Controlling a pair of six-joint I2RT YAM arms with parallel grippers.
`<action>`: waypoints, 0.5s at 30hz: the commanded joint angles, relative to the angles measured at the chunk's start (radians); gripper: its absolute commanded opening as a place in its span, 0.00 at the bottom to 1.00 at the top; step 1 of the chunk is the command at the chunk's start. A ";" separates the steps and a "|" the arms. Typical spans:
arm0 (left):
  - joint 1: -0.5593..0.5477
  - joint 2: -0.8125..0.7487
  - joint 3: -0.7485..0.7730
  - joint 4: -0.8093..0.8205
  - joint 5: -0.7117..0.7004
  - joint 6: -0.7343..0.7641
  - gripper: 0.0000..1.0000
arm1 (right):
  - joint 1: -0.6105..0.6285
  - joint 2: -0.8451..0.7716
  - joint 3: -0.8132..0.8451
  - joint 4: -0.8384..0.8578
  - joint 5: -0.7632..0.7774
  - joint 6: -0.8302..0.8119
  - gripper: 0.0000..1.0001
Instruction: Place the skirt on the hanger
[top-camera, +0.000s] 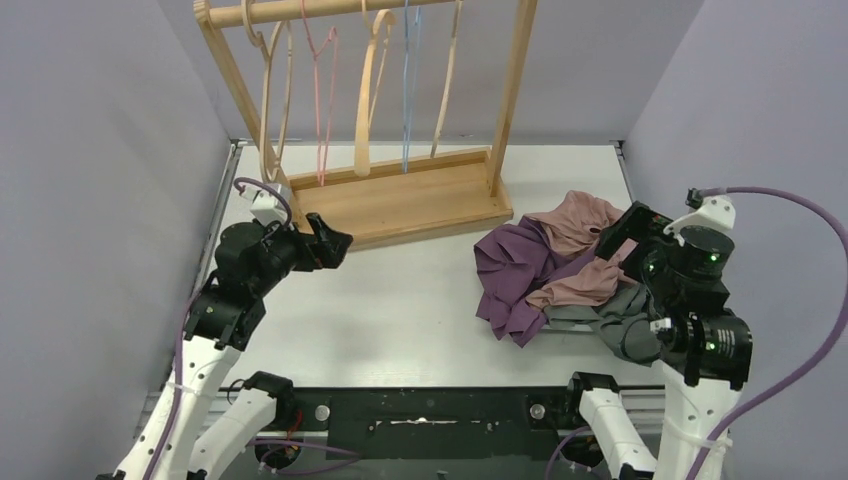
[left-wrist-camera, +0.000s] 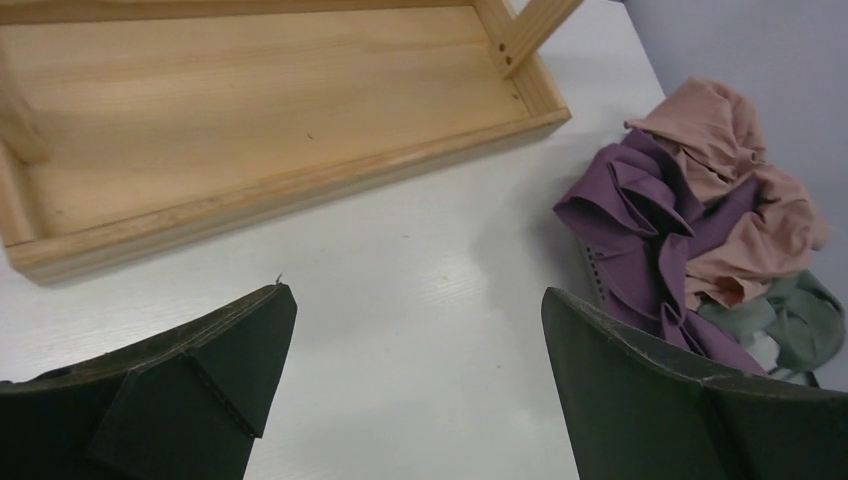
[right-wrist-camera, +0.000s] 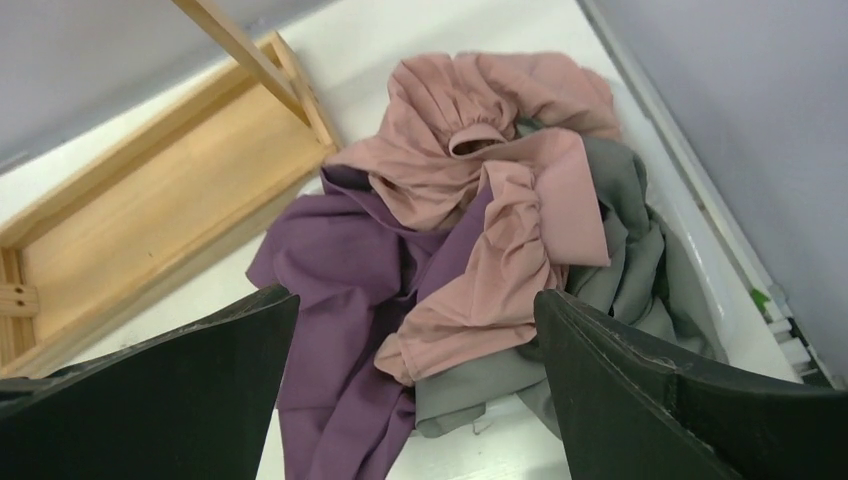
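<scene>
Three crumpled garments lie in one heap at the right of the table: a purple one (top-camera: 515, 270) (right-wrist-camera: 340, 260), a pink one (top-camera: 580, 215) (right-wrist-camera: 500, 170) with a gathered band, and a grey one (top-camera: 625, 320) (right-wrist-camera: 640, 250). I cannot tell which is the skirt. Several hangers hang on the wooden rack at the back, among them a wooden hanger (top-camera: 370, 90), a pink one (top-camera: 320, 100) and a blue one (top-camera: 406, 90). My right gripper (top-camera: 618, 235) (right-wrist-camera: 415, 295) hovers open over the heap's right side, holding nothing. My left gripper (top-camera: 333, 243) (left-wrist-camera: 415, 295) is open over bare table beside the rack's base.
The rack's tray-like wooden base (top-camera: 400, 205) (left-wrist-camera: 250, 100) sits at the back middle, its uprights rising at either end. Grey walls close in left, right and behind. A white rail (right-wrist-camera: 700, 200) runs along the table's right edge, close to the heap.
</scene>
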 joint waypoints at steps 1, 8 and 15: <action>-0.012 -0.005 -0.077 0.164 0.157 -0.083 0.97 | 0.010 0.094 -0.067 -0.019 -0.007 0.039 0.92; -0.015 0.018 -0.190 0.298 0.208 -0.214 0.97 | 0.009 0.266 -0.164 0.082 0.141 0.088 0.90; -0.013 0.053 -0.221 0.345 0.160 -0.219 0.97 | 0.009 0.449 -0.194 0.277 0.262 0.009 0.90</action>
